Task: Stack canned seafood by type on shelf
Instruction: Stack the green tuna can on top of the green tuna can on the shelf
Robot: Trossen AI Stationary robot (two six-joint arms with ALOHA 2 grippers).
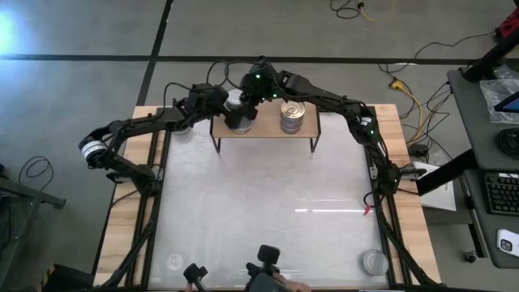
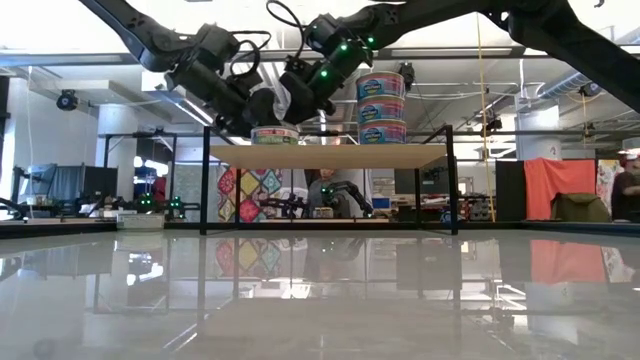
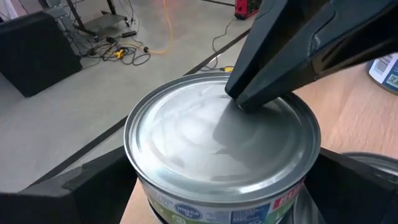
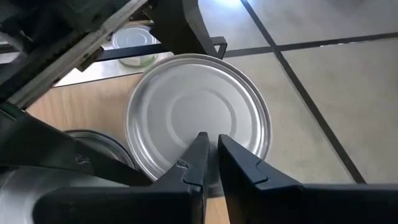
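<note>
While straddled by left tool [image 3: 217,186], silver-top tin [image 3: 221,140] under right tool [image 4: 210,144] tip.

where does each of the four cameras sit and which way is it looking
High view: above the table, looking straight down; both arms reach to the shelf at the far edge.
Low view: at table-top height, looking level at the shelf; both arms come in from above.
Left wrist view: on the left arm, looking down on the silver-topped can between the open left gripper.
Right wrist view: on the right arm, over the same can; the shut right gripper tips rest on its lid.
Shared: both wrist views show that can.
</note>
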